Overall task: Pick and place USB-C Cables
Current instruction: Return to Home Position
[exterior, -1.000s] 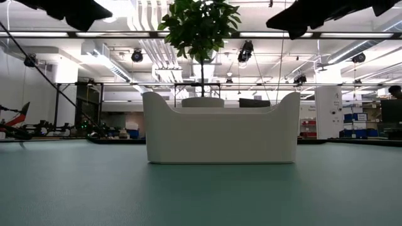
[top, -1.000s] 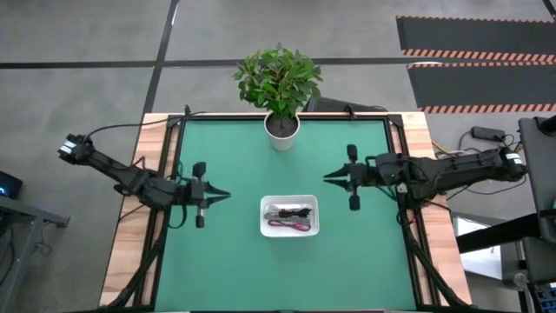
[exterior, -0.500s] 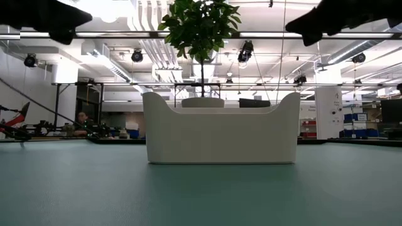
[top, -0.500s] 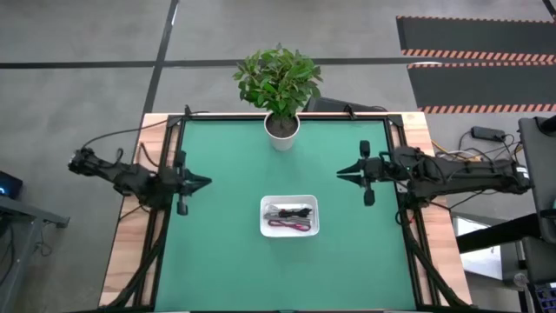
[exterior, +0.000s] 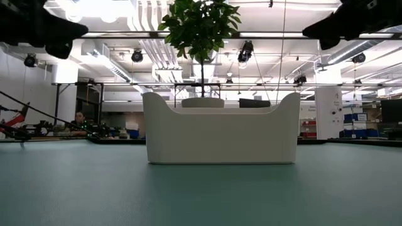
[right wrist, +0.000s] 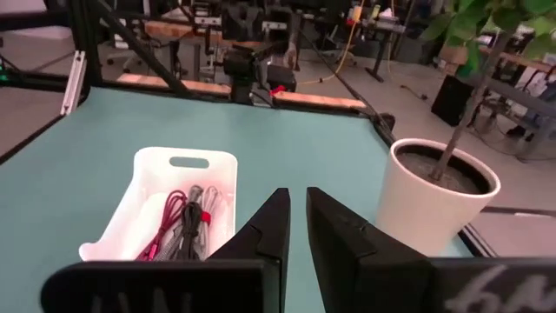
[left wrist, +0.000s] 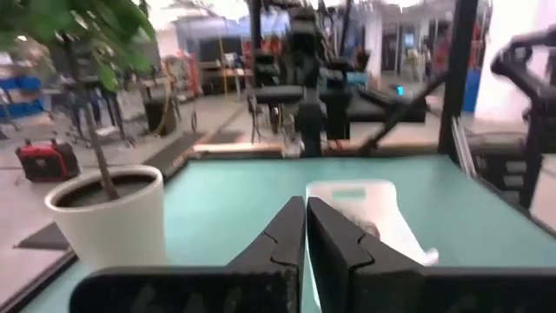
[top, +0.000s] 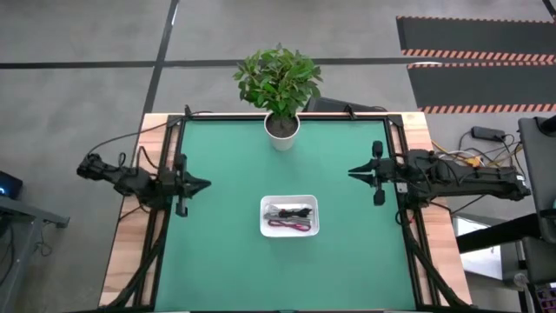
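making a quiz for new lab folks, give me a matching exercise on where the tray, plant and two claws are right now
Things:
1 white tray
2 potted plant
3 left claw
4 right claw

Places:
A over the mat, near its right edge
B at the mat's far edge
C mid-mat, holding the cables
D over the mat, near its left edge

Pairs: 1-C, 2-B, 3-D, 4-A

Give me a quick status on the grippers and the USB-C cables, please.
Left gripper and right gripper shut, empty, raised at the table's sides. USB-C cables in the white tray, centre. Potted plant beyond, nothing blocking.
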Tool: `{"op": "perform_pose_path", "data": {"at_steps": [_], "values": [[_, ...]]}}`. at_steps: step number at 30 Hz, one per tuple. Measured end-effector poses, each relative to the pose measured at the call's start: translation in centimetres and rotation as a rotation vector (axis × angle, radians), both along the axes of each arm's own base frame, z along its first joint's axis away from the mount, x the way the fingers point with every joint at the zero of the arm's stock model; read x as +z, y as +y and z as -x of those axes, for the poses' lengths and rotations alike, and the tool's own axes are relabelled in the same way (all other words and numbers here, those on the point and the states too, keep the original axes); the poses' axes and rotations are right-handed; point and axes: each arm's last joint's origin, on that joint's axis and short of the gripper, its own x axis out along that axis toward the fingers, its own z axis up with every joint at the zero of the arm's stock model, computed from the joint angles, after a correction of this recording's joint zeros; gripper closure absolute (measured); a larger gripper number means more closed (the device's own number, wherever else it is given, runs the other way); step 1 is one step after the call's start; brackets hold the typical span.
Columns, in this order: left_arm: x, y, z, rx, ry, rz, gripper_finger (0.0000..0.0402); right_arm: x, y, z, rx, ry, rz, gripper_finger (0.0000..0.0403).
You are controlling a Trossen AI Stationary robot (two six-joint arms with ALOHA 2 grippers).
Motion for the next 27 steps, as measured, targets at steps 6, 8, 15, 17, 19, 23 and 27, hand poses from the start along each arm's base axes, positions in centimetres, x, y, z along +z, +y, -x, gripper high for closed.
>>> {"op": "perform_pose_path", "data": {"at_steps": [6, 8, 15, 17, 19, 23, 27], "values": [[-1.0, 0.0, -0.1, 0.005, 0.008, 0.006, 0.0402, -0.2, 0.1, 1.4, -0.007, -0.040, 0.009, 0.0372], [-1.1, 0.0, -0.1, 0.005, 0.002, 0.017, 0.0402, -0.4, 0.1, 1.8, -0.011, -0.064, 0.016, 0.0372], [-2.9, -0.2, -0.7, 0.009, 0.020, 0.021, 0.0401, -3.2, 0.1, 2.5, -0.037, -0.121, 0.013, 0.0372], [-3.5, -0.3, -0.8, 0.009, 0.026, 0.024, 0.0401, -4.1, 0.0, 2.6, -0.049, -0.152, 0.013, 0.0372], [-3.8, -0.4, -1.0, 0.009, 0.006, 0.033, 0.0401, -5.2, 0.0, 2.4, -0.058, -0.158, 0.017, 0.0372], [-4.1, -0.5, -1.2, 0.005, -0.042, 0.049, 0.0401, -7.3, -0.1, 1.5, -0.068, -0.145, 0.035, 0.0372], [-4.2, -0.5, -1.3, 0.006, -0.044, 0.033, 0.0401, -9.2, -0.2, 1.1, -0.083, -0.095, 0.050, 0.0372]]}}
